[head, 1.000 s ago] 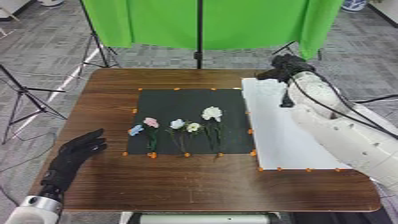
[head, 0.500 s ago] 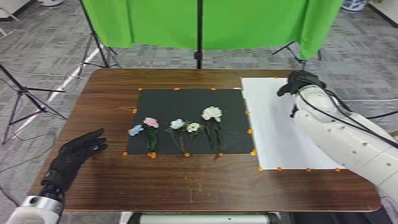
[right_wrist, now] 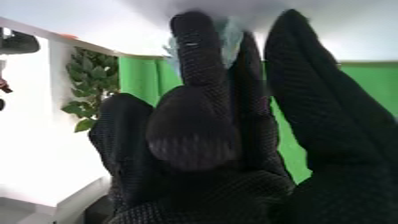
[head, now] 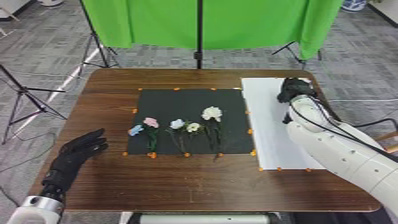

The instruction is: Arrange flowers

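Flowers are lying across the black mat (head: 178,102) on the counter (head: 204,190): a blue one (head: 135,130) at the left edge, a pink one (head: 151,122) beside it, a bluish-white one (head: 177,123) and a cream one (head: 193,127) near the middle, and a white one (head: 211,114) farthest right (the biggest bloom of them, I'd say). The right hand (head: 296,90) is down at the far end of the white sheet (head: 266,120) — and it is pinching a pale bluish flower (right_wrist: 233,42), ruffled petals peeking between its black fingers (right_wrist: 289,55). The left hand (head: 80,146) is hovering near the mat's left side, loosely spread — holding nothing.
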Controlling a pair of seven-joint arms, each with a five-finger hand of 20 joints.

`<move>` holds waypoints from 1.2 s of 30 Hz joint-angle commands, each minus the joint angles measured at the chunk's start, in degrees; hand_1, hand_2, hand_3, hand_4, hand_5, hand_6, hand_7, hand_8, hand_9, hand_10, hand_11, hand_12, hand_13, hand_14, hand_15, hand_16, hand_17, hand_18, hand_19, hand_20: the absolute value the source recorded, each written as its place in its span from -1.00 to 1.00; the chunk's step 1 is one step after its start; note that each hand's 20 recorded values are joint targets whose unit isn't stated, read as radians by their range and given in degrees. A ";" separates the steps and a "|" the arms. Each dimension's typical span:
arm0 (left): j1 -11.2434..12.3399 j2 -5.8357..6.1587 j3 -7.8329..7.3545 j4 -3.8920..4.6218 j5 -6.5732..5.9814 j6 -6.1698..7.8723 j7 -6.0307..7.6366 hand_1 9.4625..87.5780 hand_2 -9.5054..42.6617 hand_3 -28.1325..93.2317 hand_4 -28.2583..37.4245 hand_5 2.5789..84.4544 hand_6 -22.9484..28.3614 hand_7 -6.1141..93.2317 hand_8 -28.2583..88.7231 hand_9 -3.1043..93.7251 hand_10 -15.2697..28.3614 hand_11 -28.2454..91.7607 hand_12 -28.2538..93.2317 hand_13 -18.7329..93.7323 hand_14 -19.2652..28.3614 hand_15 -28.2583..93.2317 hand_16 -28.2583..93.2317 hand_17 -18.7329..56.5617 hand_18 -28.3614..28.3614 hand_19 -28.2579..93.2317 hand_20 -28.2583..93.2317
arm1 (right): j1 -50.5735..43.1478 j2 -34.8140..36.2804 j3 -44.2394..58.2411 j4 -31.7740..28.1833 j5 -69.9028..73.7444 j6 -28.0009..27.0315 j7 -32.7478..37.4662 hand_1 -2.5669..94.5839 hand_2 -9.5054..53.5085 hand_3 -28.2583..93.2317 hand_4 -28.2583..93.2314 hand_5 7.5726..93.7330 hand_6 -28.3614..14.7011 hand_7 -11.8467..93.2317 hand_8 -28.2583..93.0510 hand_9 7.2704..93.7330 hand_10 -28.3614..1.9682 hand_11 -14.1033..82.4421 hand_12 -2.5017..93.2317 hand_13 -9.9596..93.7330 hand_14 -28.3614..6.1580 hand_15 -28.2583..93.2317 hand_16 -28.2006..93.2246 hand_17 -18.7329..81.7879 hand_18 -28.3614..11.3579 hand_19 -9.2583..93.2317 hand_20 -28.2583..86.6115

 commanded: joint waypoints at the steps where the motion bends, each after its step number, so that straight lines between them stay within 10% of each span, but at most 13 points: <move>1: 0.72 -0.53 -0.15 -0.07 0.42 0.06 -0.32 -0.32 -1.00 0.49 -0.48 -0.05 0.05 -0.68 -0.62 -0.10 0.26 -0.25 -0.32 -0.05 0.53 -0.24 -0.48 -0.33 0.52 -0.39 -0.23 | -2.27 2.43 1.77 -5.42 4.07 9.78 -0.44 0.29 -1.00 0.43 -0.83 0.61 0.29 -0.36 -0.42 0.87 0.27 -0.52 -0.10 0.89 0.49 0.58 0.09 0.63 -0.37 1.00 0.58; 13: 0.84 -0.21 -0.52 -0.12 0.26 -0.23 -0.56 -0.31 -1.00 0.49 -0.48 -0.05 0.05 -0.68 -0.62 -0.10 0.26 -0.25 -0.32 -0.05 0.53 -0.24 -0.48 -0.33 0.52 -0.39 -0.23 | -17.80 8.01 16.07 -30.24 20.59 13.21 -5.71 0.34 -1.00 0.43 -0.82 0.68 0.24 -0.37 -0.39 0.93 0.27 -0.50 -0.05 0.92 0.52 0.57 0.10 0.66 -0.35 1.00 0.59; 20: 0.16 0.10 -0.22 0.12 0.34 -0.50 -0.61 -0.32 -1.00 0.49 -0.48 -0.05 0.05 -0.68 -0.62 -0.10 0.25 -0.25 -0.32 -0.05 0.53 -0.24 -0.48 -0.33 0.52 -0.39 -0.23 | -14.20 8.27 9.68 -24.70 -4.82 7.16 -3.29 0.24 -1.00 0.43 -0.78 0.63 0.26 -0.35 -0.38 0.86 0.27 -0.46 -0.04 0.88 0.47 0.58 0.12 0.62 -0.38 1.00 0.60; 24: 0.17 0.14 -0.15 0.04 0.38 -0.57 -0.73 -0.31 -1.00 0.49 -0.48 -0.05 0.05 -0.68 -0.62 -0.10 0.25 -0.25 -0.32 -0.05 0.53 -0.24 -0.48 -0.33 0.52 -0.39 -0.23 | -13.17 8.55 9.22 -22.75 -9.03 0.86 -1.36 -0.21 -1.00 0.55 -0.75 0.34 0.30 -0.43 -0.65 0.43 -0.18 -0.26 -0.40 0.74 0.21 0.61 0.12 0.51 -0.50 1.00 0.60; 36: 0.54 -0.06 -0.29 -0.01 0.32 -0.44 -0.68 -0.31 -1.00 0.49 -0.48 -0.05 0.05 -0.68 -0.62 -0.10 0.26 -0.25 -0.32 -0.05 0.53 -0.24 -0.48 -0.33 0.52 -0.39 -0.23 | -13.36 8.99 9.94 -21.49 -8.85 1.93 -1.92 -0.39 -1.00 0.54 -0.72 -0.05 0.26 -0.55 -0.65 -0.06 -0.44 -0.39 -0.39 0.53 -0.11 0.66 0.11 0.41 -0.62 1.00 0.53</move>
